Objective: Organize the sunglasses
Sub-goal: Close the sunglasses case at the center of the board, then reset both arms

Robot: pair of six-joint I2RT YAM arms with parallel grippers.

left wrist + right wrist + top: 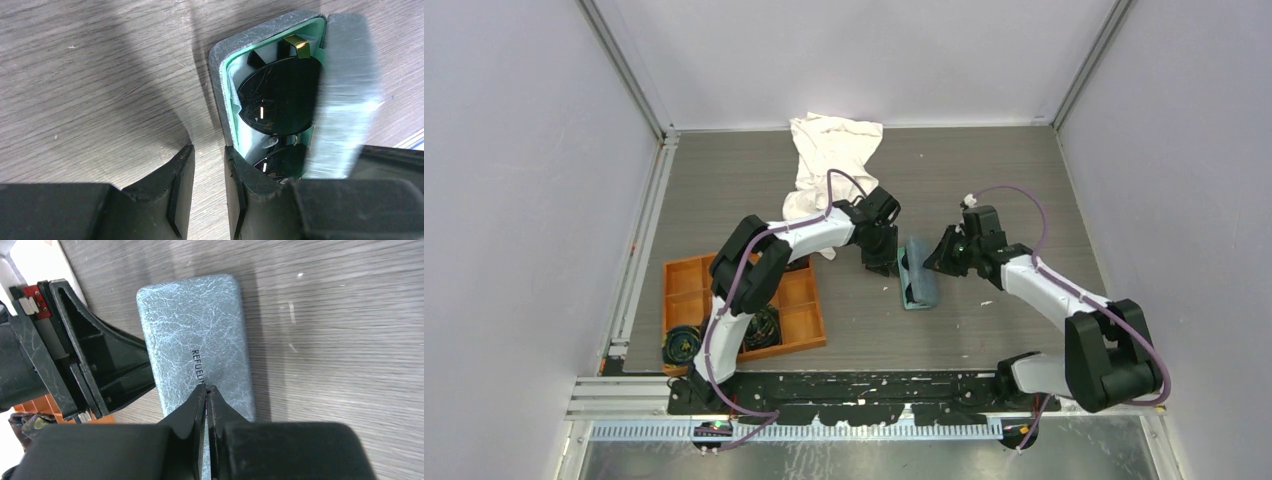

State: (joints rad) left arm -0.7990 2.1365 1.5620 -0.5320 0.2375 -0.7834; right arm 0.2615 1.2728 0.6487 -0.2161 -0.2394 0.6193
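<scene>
The black sunglasses (280,100) lie inside the grey-blue case (220,75) with mint-green lining, in the middle of the table (984,180). The case lid (345,100) stands partly raised over them and looks blurred. My left gripper (209,160) is open with only bare table between its fingers; its right finger (250,180) rests against the case's near wall. My right gripper (206,389) is shut and empty, its tips touching the top of the lid (200,330). In the top view the case (917,278) lies between the left gripper (881,265) and the right gripper (936,262).
A white cloth (829,150) lies at the back of the table. An orange compartment tray (799,300) sits at the front left, with black coiled bundles (682,343) in and beside it. Metal rails run along the left and near edges.
</scene>
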